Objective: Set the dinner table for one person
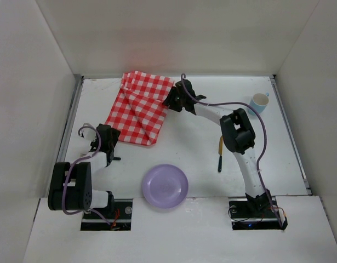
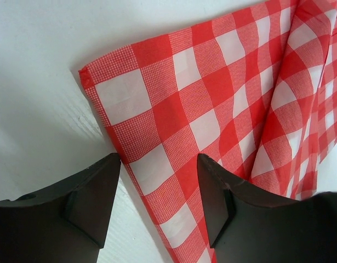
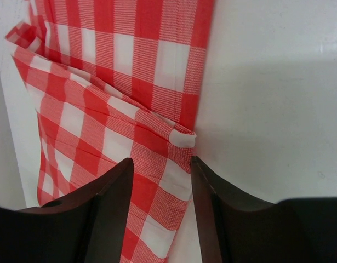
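Note:
A folded red-and-white checked cloth (image 1: pixel 138 107) lies at the back left of the white dinner table (image 1: pixel 195 145). My left gripper (image 1: pixel 109 133) is open at the cloth's near left corner; in the left wrist view its fingers straddle the cloth's edge (image 2: pixel 173 115), one over bare table. My right gripper (image 1: pixel 171 101) is open at the cloth's right edge; in the right wrist view a folded corner of cloth (image 3: pixel 157 137) lies between its fingers. A purple plate (image 1: pixel 165 186) sits near the front middle.
A light blue cup (image 1: pixel 260 100) stands at the back right. A yellow-and-black utensil (image 1: pixel 220 154) lies beside the right arm. White walls enclose the table on three sides, and metal rails (image 1: pixel 71 118) run along its edges.

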Motion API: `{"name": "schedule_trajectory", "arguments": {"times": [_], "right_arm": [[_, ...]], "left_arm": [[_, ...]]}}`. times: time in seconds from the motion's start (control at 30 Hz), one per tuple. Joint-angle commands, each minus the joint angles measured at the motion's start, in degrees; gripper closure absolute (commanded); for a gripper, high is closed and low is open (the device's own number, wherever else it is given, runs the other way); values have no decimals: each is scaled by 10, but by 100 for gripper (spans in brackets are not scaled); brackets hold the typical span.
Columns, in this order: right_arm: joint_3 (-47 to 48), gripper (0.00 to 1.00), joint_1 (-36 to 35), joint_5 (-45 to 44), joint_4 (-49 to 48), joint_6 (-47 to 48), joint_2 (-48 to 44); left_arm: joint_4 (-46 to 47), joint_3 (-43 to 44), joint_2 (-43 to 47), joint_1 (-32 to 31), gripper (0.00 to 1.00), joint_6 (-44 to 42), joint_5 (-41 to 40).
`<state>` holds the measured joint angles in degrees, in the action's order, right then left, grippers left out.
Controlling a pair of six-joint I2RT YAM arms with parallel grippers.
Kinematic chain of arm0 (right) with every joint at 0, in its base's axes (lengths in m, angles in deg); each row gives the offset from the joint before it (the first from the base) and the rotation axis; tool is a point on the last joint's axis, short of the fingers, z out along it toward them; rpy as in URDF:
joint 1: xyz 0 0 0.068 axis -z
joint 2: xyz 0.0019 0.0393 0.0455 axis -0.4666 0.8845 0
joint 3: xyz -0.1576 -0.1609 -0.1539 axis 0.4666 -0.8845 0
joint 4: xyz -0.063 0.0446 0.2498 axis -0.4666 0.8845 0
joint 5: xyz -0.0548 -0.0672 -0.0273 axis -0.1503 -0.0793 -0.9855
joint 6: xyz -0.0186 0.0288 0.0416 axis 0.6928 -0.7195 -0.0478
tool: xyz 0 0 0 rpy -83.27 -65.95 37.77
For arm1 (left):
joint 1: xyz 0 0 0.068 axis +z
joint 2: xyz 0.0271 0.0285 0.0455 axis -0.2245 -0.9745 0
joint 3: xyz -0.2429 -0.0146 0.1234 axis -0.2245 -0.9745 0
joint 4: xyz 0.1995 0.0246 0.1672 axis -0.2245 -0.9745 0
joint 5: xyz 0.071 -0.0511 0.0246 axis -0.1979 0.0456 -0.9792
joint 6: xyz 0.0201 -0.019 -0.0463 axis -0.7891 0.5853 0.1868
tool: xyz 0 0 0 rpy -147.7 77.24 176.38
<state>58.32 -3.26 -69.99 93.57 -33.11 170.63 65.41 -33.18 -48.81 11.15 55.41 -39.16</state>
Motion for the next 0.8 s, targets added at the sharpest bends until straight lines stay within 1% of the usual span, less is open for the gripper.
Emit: {"name": "schedule_trajectory", "arguments": {"times": [0.0, 0.13, 0.27, 0.37, 0.6, 0.63, 0.77], "right_arm": [[13, 46, 9, 9, 24, -16, -1], [25, 46, 19, 4, 40, -13, 2], [89, 48, 20, 33, 93, 3, 34], [127, 52, 19, 53, 120, 4, 56], [162, 54, 24, 81, 131, -6, 81], [164, 57, 24, 84, 131, -7, 84], [140, 77, 22, 77, 115, -14, 75]], "left_arm": [[21, -9, 13, 10, 45, 11, -3], [24, -15, 16, 11, 45, 9, -3], [28, -16, 16, 10, 45, 11, -2], [35, -18, 16, 8, 45, 13, -3], [48, -25, 9, 11, 45, 19, -5], [48, -25, 9, 11, 45, 19, -5], [46, -21, 14, 17, 43, 12, -2]]}}
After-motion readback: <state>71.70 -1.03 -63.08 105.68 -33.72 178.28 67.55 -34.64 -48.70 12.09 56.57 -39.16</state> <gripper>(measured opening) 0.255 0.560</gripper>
